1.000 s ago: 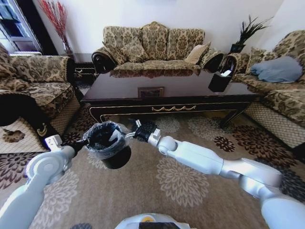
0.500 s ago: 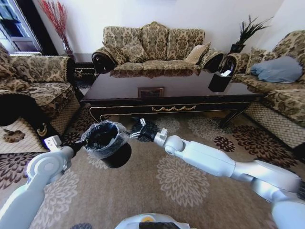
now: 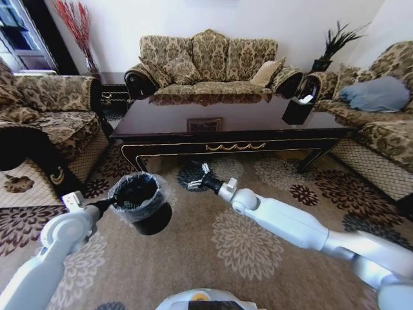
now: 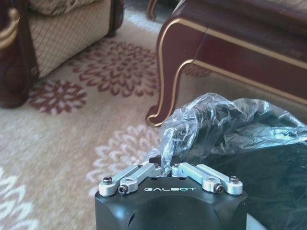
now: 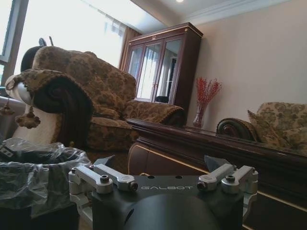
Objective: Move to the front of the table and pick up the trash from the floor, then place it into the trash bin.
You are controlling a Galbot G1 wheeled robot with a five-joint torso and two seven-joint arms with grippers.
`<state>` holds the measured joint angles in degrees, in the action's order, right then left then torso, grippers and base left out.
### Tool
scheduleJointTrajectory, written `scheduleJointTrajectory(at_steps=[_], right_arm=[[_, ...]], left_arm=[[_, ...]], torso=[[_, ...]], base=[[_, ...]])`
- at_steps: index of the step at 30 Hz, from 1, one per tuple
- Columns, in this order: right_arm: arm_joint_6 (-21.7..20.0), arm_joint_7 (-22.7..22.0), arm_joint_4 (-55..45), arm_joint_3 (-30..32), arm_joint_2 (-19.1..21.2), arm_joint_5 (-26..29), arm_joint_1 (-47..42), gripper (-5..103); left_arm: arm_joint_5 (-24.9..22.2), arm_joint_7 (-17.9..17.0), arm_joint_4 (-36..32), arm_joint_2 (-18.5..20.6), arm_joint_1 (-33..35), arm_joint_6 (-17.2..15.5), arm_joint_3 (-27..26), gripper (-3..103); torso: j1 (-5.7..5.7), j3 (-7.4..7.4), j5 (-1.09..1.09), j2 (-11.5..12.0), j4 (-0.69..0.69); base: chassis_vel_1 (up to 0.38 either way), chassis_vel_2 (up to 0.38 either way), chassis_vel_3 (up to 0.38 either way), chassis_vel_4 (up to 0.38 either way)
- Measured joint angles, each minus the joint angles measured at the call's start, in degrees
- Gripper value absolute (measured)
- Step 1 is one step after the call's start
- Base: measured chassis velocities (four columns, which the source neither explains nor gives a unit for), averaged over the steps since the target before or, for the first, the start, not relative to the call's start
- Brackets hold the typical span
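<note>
In front of the long, glossy dark-wood coffee table with its gold scroll ornament, the left hand [image 3: 111, 203] is clamped on the rim of the small round black trash bin [image 3: 143, 200] lined with crinkly clear plastic, carrying it tilted above the flowered carpet [image 3: 213, 258]. The right hand [image 3: 197, 180], fingers spread apart and empty, hangs over the carpet to the right of the bin, clear of its rim. No litter is discernible on the floor (any left probably lies toward the table). The right hand is the free one, so any further pick seems to fall to it.
</note>
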<state>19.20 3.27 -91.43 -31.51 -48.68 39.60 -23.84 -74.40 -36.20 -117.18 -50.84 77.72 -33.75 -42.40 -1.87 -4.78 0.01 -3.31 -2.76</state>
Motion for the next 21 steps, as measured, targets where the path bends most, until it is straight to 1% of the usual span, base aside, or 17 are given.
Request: scheduleJointTrajectory(at_steps=[3,4,8,10,12,14,17,18,19,21], right_arm=[[-0.6,-2.6,0.4,3.8,0.2,-0.6,-4.5,100],[-0.6,-2.6,0.4,3.8,0.2,-0.6,-4.5,100],[-0.9,-4.4,1.1,9.8,0.3,-0.9,-9.2,100],[-0.9,-4.5,1.1,10.5,0.4,-0.9,-9.7,100],[-0.8,-4.4,1.3,11.8,0.8,-1.0,-10.9,100],[-0.8,-4.4,1.3,12.1,0.9,-1.1,-11.2,100],[-0.3,-3.6,1.6,13.8,1.4,-1.8,-12.8,100],[-0.1,-3.4,1.6,14.5,1.4,-1.9,-13.3,100],[-0.1,-3.4,1.6,14.5,1.4,-1.9,-13.3,100],[0.0,-3.2,1.3,15.3,1.5,-2.0,-13.9,100]], left_arm=[[2.6,0.0,1.7,-1.3,0.7,1.4,2.0,4],[2.6,0.0,1.7,-1.3,0.7,1.4,2.0,4],[5.8,0.2,4.0,-3.0,1.1,3.2,6.2,4],[6.3,0.3,4.3,-3.4,1.1,3.3,6.9,4],[8.2,0.8,4.8,-4.6,1.1,3.5,8.6,4],[8.5,0.8,4.8,-4.8,1.2,3.5,8.8,4],[12.5,2.2,5.4,-6.0,2.0,3.9,10.9,4],[14.6,3.3,6.2,-6.3,2.2,4.4,11.5,4],[14.6,3.3,6.2,-6.3,2.2,4.4,11.5,4],[16.6,4.1,7.7,-7.1,2.0,5.7,12.1,4]], torso=[[0.00,0.00,0.00,0.0,0.00],[0.00,0.00,0.00,0.0,0.00],[0.00,0.00,0.00,0.0,0.01],[0.00,0.00,0.00,0.0,0.01],[0.00,0.00,-0.01,0.0,0.01],[0.00,0.00,-0.01,0.0,0.01],[0.00,0.00,0.00,0.0,0.00],[0.00,0.00,-0.01,0.0,0.00],[0.00,0.00,-0.01,0.0,0.00],[0.01,0.01,0.05,0.0,0.03]], base=[[0.000,0.000,0.000,0.000],[0.000,0.000,0.000,0.000],[0.000,0.000,0.000,0.000],[0.000,0.000,0.000,0.000],[0.000,0.000,0.000,0.000],[0.000,0.000,0.000,0.000],[0.000,0.000,0.000,0.000],[0.000,0.000,0.000,0.000],[0.000,0.000,0.000,0.000],[0.000,0.000,0.000,0.000]])
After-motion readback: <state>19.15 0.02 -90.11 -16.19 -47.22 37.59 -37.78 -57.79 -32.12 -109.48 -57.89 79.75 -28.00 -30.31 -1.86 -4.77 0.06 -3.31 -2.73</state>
